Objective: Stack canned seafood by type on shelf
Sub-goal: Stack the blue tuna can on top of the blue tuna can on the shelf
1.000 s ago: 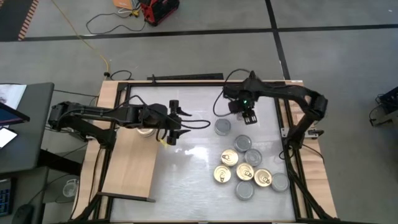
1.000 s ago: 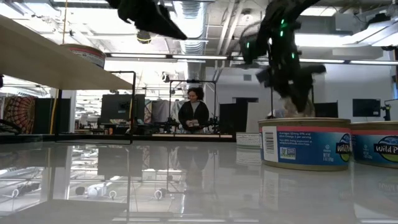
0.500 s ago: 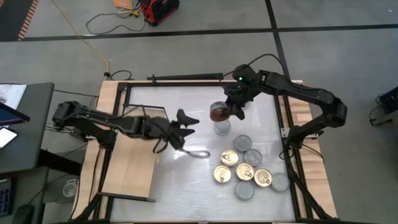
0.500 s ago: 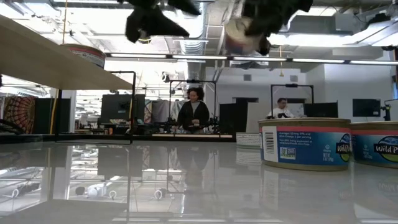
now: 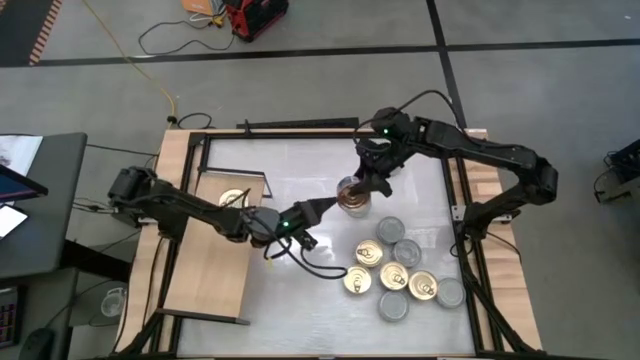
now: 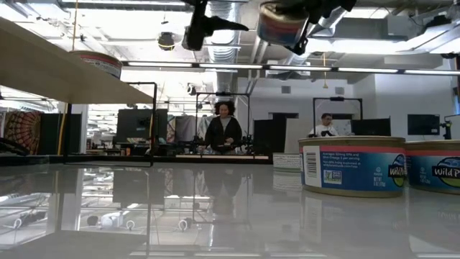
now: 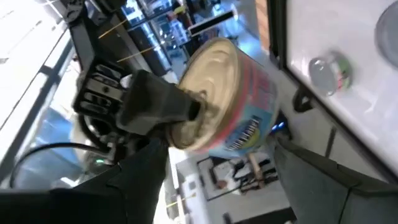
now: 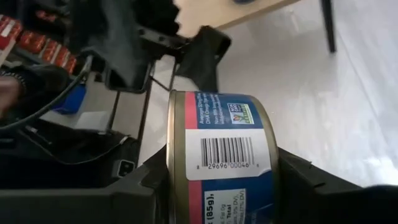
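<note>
Reaching in since before, left gripper (image 5: 318,207) gapes beside right gripper (image 5: 365,183) clamping tilted tin (image 5: 351,195).

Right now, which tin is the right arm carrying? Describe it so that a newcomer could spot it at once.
Start at the white tabletop inside its black frame and follow the right gripper towards the middle. It is shut on a round tin with a blue and red label. Unlike the cluster of tins lying flat on the table, this tin is lifted and tipped.

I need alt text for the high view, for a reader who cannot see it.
Seen from above, the right gripper holds one tin over the table's middle while the left gripper, open, reaches toward it. Eight more tins cluster to the right; one gold-topped tin sits on the wooden shelf.
</note>
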